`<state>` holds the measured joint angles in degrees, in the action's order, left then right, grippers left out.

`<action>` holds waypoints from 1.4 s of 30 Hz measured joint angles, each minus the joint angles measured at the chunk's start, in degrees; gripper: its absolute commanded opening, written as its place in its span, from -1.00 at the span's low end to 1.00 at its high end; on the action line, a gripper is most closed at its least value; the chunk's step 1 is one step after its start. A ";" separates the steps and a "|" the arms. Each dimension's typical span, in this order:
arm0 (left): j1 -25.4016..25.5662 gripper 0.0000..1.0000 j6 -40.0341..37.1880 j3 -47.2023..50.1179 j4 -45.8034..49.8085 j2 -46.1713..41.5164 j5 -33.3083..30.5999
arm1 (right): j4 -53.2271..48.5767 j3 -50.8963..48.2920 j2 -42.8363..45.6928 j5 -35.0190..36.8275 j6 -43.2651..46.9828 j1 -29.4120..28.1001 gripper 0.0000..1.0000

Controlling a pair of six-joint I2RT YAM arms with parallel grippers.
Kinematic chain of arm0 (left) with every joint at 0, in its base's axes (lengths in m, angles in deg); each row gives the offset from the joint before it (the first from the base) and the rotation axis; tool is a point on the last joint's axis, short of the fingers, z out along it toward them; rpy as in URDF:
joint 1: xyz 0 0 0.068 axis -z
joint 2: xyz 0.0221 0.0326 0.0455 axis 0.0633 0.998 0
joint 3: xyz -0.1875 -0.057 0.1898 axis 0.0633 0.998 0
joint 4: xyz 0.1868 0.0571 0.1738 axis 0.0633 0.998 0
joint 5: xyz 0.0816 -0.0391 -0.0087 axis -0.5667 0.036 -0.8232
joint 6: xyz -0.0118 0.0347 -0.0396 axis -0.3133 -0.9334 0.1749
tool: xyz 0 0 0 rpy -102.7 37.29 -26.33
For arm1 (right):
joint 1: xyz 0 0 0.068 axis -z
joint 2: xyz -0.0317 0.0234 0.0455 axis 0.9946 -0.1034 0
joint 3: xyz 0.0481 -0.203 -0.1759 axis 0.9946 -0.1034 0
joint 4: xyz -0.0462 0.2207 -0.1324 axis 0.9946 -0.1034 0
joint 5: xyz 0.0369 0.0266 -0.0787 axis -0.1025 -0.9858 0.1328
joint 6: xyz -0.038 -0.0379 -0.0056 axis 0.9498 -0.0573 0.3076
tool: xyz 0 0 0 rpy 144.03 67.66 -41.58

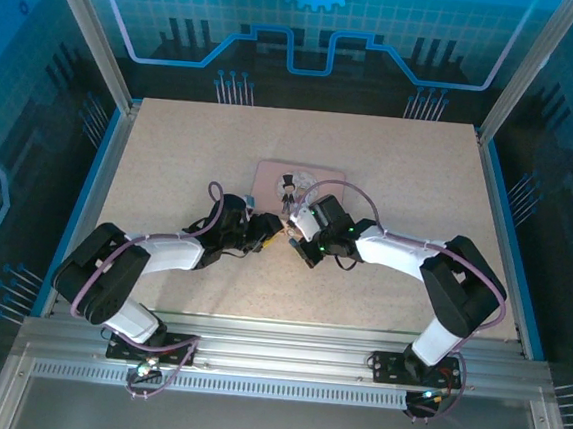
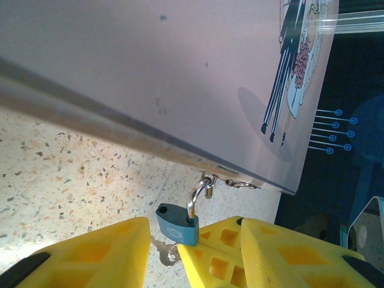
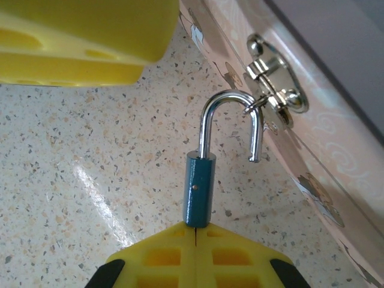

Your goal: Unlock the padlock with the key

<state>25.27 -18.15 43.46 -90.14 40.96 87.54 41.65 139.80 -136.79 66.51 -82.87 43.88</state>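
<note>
A blue padlock (image 3: 199, 189) hangs by its silver shackle (image 3: 231, 117), which stands open, its free end out of the body and hooked through the hasp (image 3: 273, 84) of a pink box (image 3: 318, 186). My right gripper (image 3: 197, 227) is shut right under the padlock's bottom, on the key. The key's silver head and ring (image 2: 165, 255) poke out beside its fingers (image 2: 216, 255). My left gripper (image 2: 195, 234) is open, both fingers short of the padlock (image 2: 177, 225), touching neither side. In the top view both grippers, left (image 1: 265, 235) and right (image 1: 293, 237), meet before the box (image 1: 299, 181).
The box lies mid-table on a speckled tabletop (image 1: 170, 164), its lid (image 2: 180, 78) looming just above the left wrist camera. A left finger (image 3: 78, 42) hangs to the left of the padlock. Metal frame rails (image 1: 275, 349) run along the table's near edge.
</note>
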 measured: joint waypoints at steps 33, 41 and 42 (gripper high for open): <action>0.00 0.98 -13.60 1.33 25.59 -20.39 0.00 | -14.21 9.11 -1.03 2.69 21.66 -0.02 -1.00; 0.00 0.98 -13.60 2.40 27.45 -20.52 -0.74 | -12.07 7.50 -1.07 3.06 25.99 0.00 -1.00; 0.00 0.98 -13.57 2.49 27.56 -20.52 -0.74 | -11.72 7.32 -1.07 3.02 26.58 0.00 -1.00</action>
<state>25.27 -31.72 45.95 -62.58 20.44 86.80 29.94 147.12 -137.86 69.52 -56.29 43.88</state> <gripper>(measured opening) 0.990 0.065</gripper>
